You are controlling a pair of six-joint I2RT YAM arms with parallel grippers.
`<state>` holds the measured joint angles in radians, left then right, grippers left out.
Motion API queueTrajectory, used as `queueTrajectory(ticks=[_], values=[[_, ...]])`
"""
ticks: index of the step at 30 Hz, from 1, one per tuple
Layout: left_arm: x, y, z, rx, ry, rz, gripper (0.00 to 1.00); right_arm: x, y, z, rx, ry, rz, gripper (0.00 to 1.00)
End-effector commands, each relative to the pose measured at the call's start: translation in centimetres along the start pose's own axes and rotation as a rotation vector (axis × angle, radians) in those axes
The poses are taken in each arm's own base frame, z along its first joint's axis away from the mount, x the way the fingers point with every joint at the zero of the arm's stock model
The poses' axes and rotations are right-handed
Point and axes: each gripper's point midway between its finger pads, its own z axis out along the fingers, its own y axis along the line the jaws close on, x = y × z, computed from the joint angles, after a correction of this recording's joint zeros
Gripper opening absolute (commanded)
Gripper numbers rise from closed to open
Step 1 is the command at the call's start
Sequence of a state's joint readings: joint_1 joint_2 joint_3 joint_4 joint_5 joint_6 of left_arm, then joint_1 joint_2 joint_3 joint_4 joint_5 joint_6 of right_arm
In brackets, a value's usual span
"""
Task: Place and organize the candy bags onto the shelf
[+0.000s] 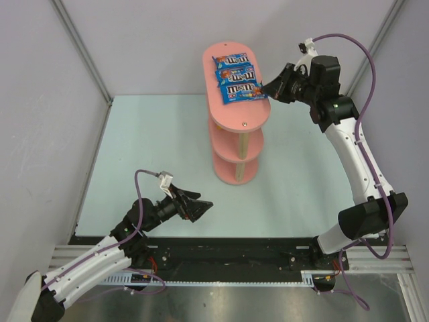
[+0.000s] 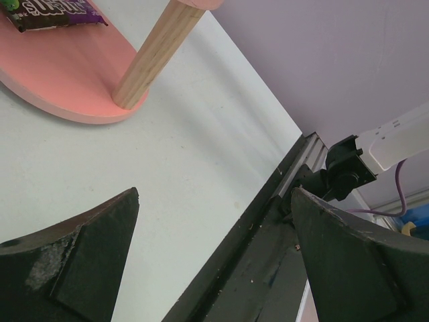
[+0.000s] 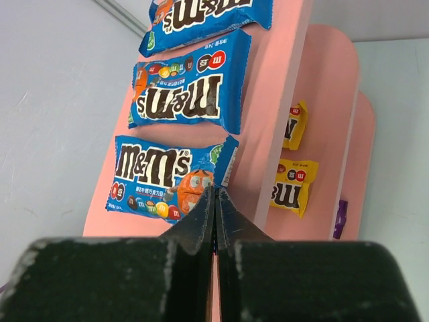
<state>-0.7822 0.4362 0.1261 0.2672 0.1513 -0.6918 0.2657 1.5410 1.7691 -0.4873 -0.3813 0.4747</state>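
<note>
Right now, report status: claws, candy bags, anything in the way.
Left claw open, empty. Right claw shut on end of nearest blue bag. Blue bags on shelf top; yellow bags, purple bag below. Nothing blocking.

The shelf [image 1: 240,115] stands on the surface [image 1: 154,147], toward the far middle. Three M&M's packets [image 3: 184,90] lie in a row along its top tier, two more packets [image 3: 293,184] on the middle tier, one packet [image 2: 53,13] on the bottom tier. The right claw [image 1: 266,87] sits at the top tier's right edge, shut on the nearest packet's end. The left claw [image 1: 201,204] is over the surface's near left, before the shelf, well apart.
</note>
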Motion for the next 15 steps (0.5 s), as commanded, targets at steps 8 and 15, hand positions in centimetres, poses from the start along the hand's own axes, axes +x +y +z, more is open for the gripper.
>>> queueTrajectory(ticks=[8, 15], values=[[-0.7, -0.1, 0.0, 0.002, -0.032, -0.013, 1.00, -1.7, 1.7, -0.4, -0.041, -0.067, -0.021, 0.30], [-0.7, 0.2, -0.1, -0.016, -0.039, -0.021, 1.00, -2.7, 0.2, -2.0, 0.004, -0.110, -0.014, 0.55]])
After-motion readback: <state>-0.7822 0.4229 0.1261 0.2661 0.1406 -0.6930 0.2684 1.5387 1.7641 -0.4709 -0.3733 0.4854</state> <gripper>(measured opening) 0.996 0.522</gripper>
